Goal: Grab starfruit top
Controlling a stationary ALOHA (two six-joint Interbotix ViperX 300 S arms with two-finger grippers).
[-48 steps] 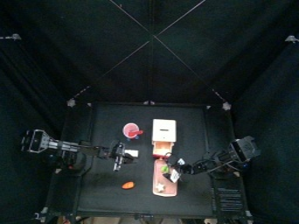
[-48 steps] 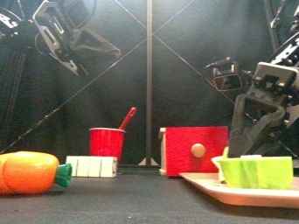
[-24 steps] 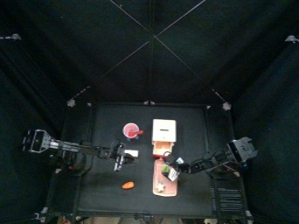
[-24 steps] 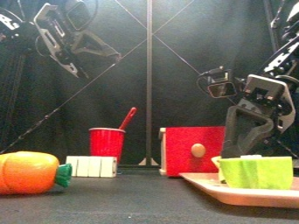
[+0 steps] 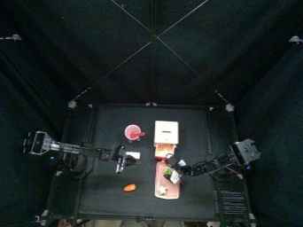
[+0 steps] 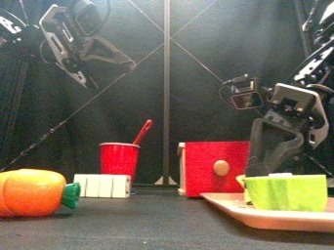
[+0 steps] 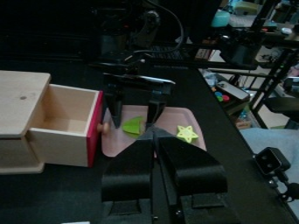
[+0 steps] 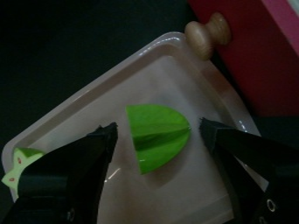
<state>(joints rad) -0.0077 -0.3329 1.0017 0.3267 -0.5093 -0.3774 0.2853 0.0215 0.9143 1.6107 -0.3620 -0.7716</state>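
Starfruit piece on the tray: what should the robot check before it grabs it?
1. Right gripper open: ok, the jaws stand apart.
2. Green starfruit piece between the jaws: ok, one jaw on each side in the right wrist view.
3. Jaws low enough to pinch it: ok.
4. Star slice out of the way: ok, it lies apart, by the edge of the pink tray.
5. Knob of the red box clear of the jaws: ok.
6. Left gripper clear: ok, shut and back from the tray.
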